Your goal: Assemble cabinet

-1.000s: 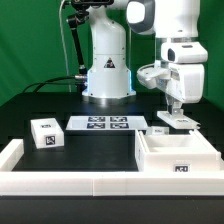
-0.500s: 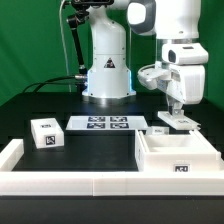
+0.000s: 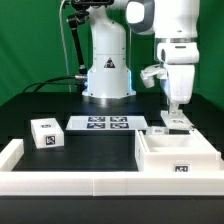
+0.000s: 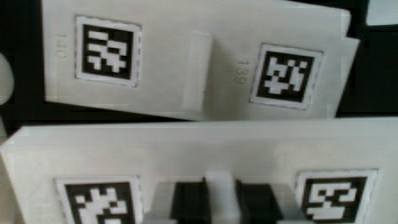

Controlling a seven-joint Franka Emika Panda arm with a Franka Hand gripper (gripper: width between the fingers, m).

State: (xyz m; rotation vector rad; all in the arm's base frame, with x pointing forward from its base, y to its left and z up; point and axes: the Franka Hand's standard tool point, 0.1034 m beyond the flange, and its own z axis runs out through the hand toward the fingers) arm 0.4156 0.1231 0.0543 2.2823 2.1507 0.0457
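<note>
The cabinet (image 3: 182, 160), a large open white box with a tag on its front, stands at the front on the exterior view's right. Just behind it my gripper holds a flat white tagged panel (image 3: 180, 125). My gripper (image 3: 175, 114) points straight down onto that panel. In the wrist view my gripper (image 4: 219, 198) has its dark fingers (image 4: 185, 200) close on either side of a thin white ridge of this panel (image 4: 107, 160), between two tags. Another white tagged piece (image 4: 178, 70) lies between it and the cabinet.
A small white tagged box (image 3: 45, 133) sits at the exterior view's left. The marker board (image 3: 107, 124) lies in the middle in front of the robot base (image 3: 107, 75). A low white border rail (image 3: 60, 186) runs along the front and left.
My hand has turned about its vertical axis with the panel and now looks narrower. The other parts have not moved.
</note>
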